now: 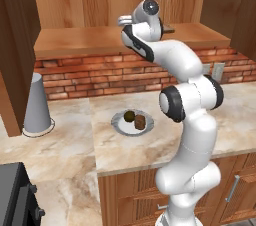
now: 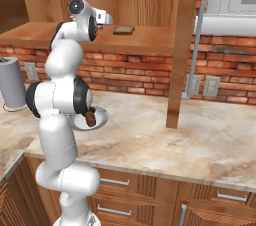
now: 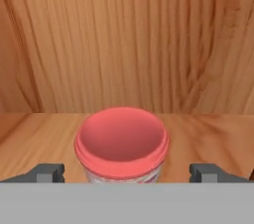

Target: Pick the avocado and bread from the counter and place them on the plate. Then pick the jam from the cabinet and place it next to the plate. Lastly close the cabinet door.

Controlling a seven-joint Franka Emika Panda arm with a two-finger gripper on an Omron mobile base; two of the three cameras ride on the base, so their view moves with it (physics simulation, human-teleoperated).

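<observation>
Nearest the hand camera, the gripper [image 3: 127,173] has its two finger tips spread wide apart, one on each side of the jam [image 3: 121,146], whose red lid sits centred between them on the cabinet [image 1: 100,0] shelf. Neither tip seems to touch the jar, though the tips rise so low in that view that how far the jar reaches in between them is hard to judge. Down on the counter [image 1: 150,145], the plate [image 1: 120,125] already carries the avocado [image 1: 129,115] and the bread [image 1: 140,122] side by side, so the first part of the task looks finished and the jam pick is the step in hand. In the right base view the arm reaches up to shelf level, and a flat brown slice [image 2: 123,30] lies farther along the same shelf, apart from the hand. Farther back stands the plank back of the cabinet, and its open door [image 2: 182,45] with the steel bar handle [image 2: 196,45] swings out in front of the shelf. The next move likely calls for a small advance so the tips bracket the jar body below the lid, then an even squeeze, a slight lift, and a straight pull out of the shelf before lowering beside the plate.
</observation>
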